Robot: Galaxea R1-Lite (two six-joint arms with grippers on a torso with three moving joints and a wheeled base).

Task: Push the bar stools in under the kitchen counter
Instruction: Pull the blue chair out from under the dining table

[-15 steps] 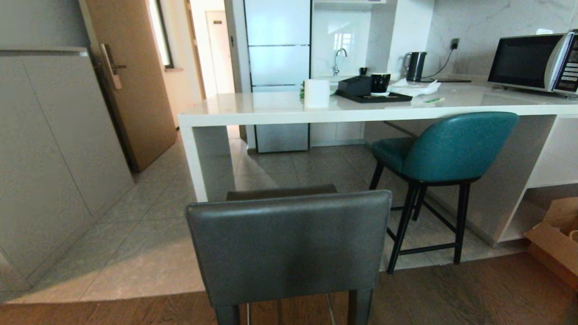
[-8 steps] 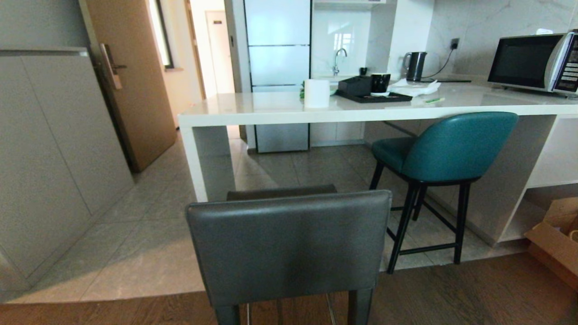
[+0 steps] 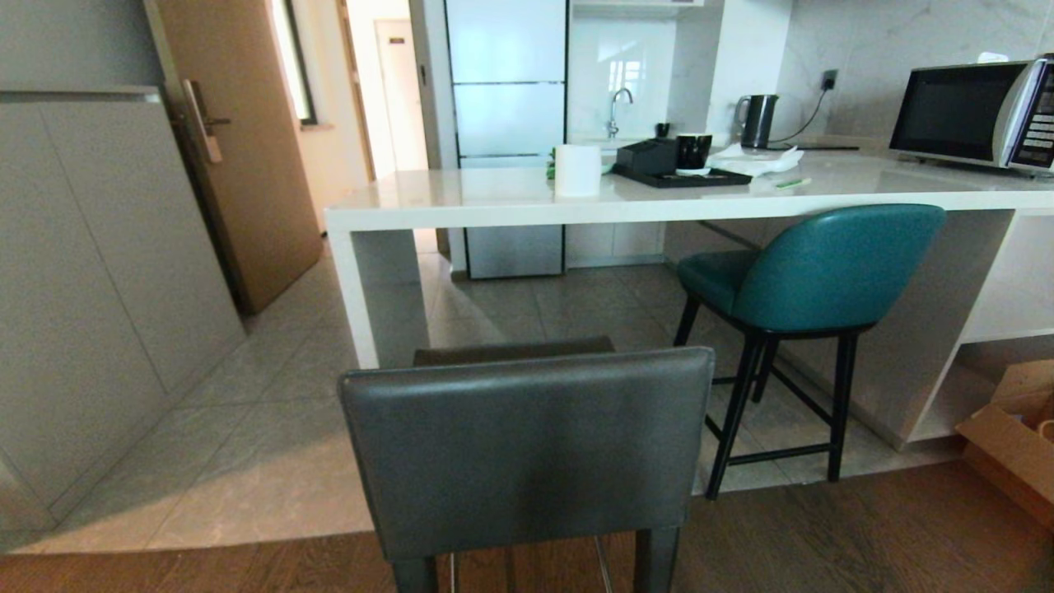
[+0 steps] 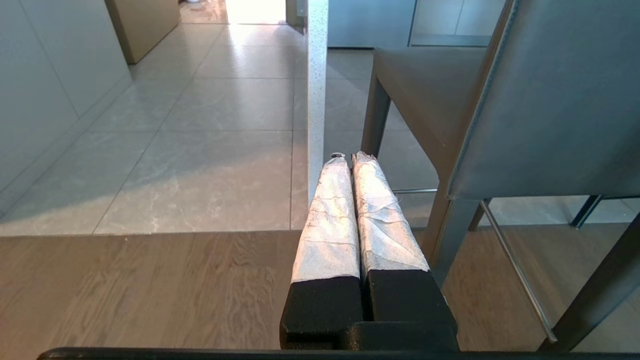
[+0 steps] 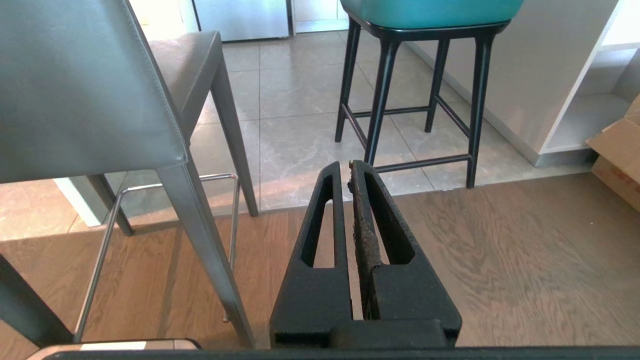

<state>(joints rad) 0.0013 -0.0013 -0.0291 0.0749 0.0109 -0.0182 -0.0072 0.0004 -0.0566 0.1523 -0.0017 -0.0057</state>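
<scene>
A dark-grey leather bar stool [image 3: 527, 449] stands directly in front of me, its square back toward me and well short of the kitchen counter [image 3: 510, 207]. A teal bar stool [image 3: 815, 268] with black legs stands to the right, its seat partly under the white counter top. Neither arm shows in the head view. My left gripper [image 4: 348, 157] is shut and empty, low over the wood floor just left of the grey stool's back [image 4: 555, 100]. My right gripper [image 5: 345, 167] is shut and empty, just right of that stool [image 5: 85, 90], with the teal stool's legs [image 5: 380, 100] ahead.
The counter's white slab end panel [image 3: 366, 301] stands ahead on the left. On the counter are a paper roll [image 3: 576, 170], a black tray [image 3: 679, 175], a kettle [image 3: 757, 120] and a microwave [image 3: 976, 115]. A cardboard box [image 3: 1017, 436] sits at the right, grey cabinets [image 3: 99, 288] at the left.
</scene>
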